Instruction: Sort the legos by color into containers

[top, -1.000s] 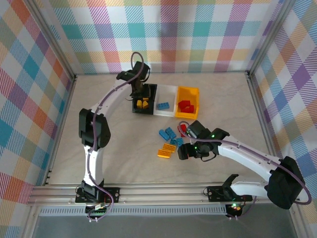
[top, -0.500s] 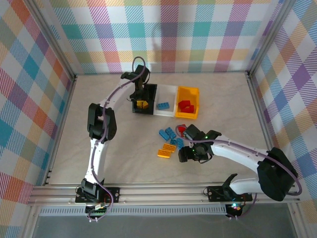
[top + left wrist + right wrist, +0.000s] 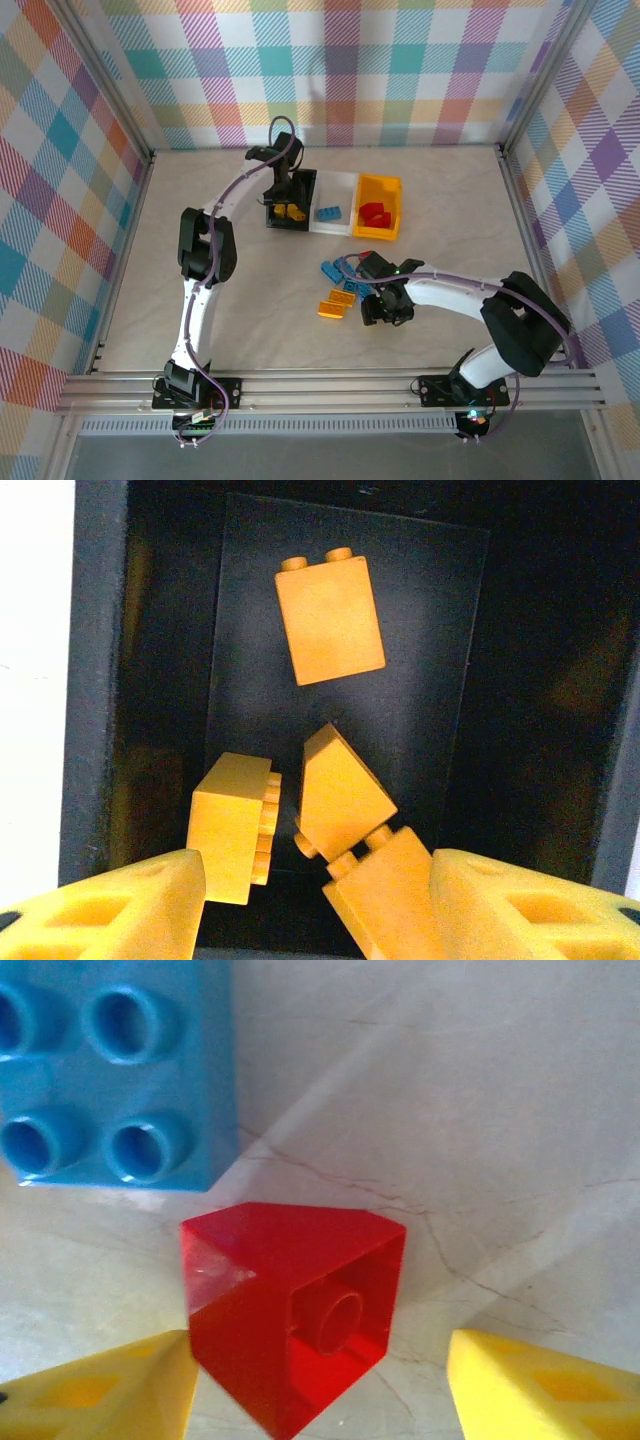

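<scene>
My left gripper (image 3: pixel 286 204) hangs open over the black bin (image 3: pixel 304 184), the left one of three joined bins. In the left wrist view several yellow-orange legos (image 3: pixel 330 620) lie on the black bin floor (image 3: pixel 450 710). One of them (image 3: pixel 385 905) lies against the right fingertip of that gripper (image 3: pixel 315 905). The white bin (image 3: pixel 340 190) holds a blue lego (image 3: pixel 329 213). The yellow-orange bin (image 3: pixel 380 186) holds red legos (image 3: pixel 376 214). My right gripper (image 3: pixel 363 268) is open on the table, straddling a red lego (image 3: pixel 290 1310) that rests by its left finger, with a gap on the right.
A blue lego (image 3: pixel 120 1070) lies just beyond the red one. More loose blue legos (image 3: pixel 337 269) and orange legos (image 3: pixel 337 302) lie on the table left of the right gripper. Checked walls enclose the table on three sides.
The right gripper has moved down, in among the loose legos, and now straddles the red one. The left gripper has stayed over the black bin with only a small shift.
</scene>
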Controlling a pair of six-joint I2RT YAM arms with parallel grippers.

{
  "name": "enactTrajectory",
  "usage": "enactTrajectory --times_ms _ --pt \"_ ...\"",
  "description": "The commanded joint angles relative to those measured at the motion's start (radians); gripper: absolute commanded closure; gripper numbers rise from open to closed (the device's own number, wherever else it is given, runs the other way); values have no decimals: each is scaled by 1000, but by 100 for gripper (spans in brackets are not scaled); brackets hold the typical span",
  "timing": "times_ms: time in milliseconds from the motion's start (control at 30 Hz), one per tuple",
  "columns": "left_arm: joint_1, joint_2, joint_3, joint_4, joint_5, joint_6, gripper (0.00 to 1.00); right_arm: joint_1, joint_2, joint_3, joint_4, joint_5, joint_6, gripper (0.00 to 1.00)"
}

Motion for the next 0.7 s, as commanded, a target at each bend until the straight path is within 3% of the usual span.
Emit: enactTrajectory --times_ms 0,333,667 --pt "8 -29 18 -26 22 -6 38 2 24 27 65 12 2 36" --pt "1 -179 -91 -3 37 -16 38 2 27 55 78 54 -34 32" --pt "-2 -325 -276 46 47 -30 37 1 100 114 76 56 -67 40"
